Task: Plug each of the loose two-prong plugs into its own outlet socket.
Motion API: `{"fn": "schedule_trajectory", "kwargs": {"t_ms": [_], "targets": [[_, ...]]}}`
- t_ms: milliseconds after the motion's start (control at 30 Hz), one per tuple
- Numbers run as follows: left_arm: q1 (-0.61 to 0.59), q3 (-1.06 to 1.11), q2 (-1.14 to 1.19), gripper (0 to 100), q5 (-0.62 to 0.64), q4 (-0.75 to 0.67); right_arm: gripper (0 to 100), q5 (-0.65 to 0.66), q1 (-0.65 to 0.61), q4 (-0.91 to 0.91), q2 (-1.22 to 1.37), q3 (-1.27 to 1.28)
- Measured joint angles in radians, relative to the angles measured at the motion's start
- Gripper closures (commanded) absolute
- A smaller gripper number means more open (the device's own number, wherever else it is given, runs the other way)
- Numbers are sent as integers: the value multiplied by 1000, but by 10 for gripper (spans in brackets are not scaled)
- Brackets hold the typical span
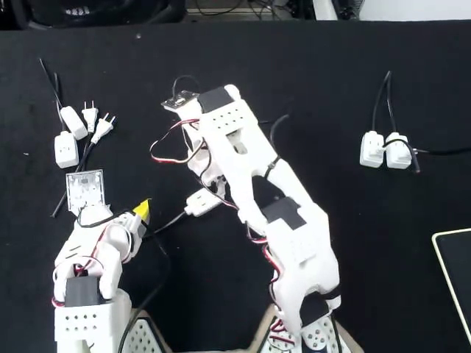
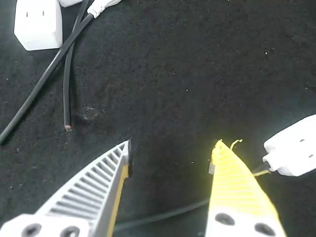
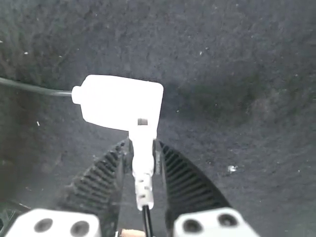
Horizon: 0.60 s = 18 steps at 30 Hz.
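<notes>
1. High view showed the right arm stretched across the middle of the black table [image 1: 331, 73]. Its tip ended just toward 9 o'clock of centre, where a white outlet socket [image 1: 200, 201] lay on its side.
2. Right wrist view showed the right gripper [image 3: 143, 148] clamped on a two-prong plug [image 3: 143, 165]. Both fingers were pressed against the plug's narrow neck, probably so that any push would run straight along the prongs.
3. The plug's nose met the socket's face with a prong still showing. From that I judged it not yet seated.
4. The socket was not fixed down, so a hard push could have slid it across the cloth.
5. The left gripper [image 2: 173, 145] held nothing, with its white finger and yellow finger [image 2: 234, 182] spread wide apart. It hung low near 8 o'clock with the socket just beside the yellow finger, a sensible spot for bracing that block, though it touched nothing.
6. Toward 10 o'clock two loose plugs [image 1: 90, 114] lay side by side, prongs pointing to 12 o'clock. Two free outlet sockets [image 1: 66, 149] sat just beside them among black cables [image 1: 51, 81]. I judged this group to be work not yet done.
7. At 3 o'clock two outlet sockets lay side by side with their cables, well apart from both arms.
</notes>
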Motion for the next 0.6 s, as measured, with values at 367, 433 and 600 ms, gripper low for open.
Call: {"fn": "schedule_trajectory", "kwargs": {"t_ms": [367, 433, 600], "targets": [[0, 0, 0, 734, 0, 0, 988, 0, -5, 0, 11, 2], [0, 0, 0, 734, 0, 0, 988, 0, -5, 0, 34, -25], [0, 0, 0, 734, 0, 0, 988, 0, -5, 2, 72, -110]]}}
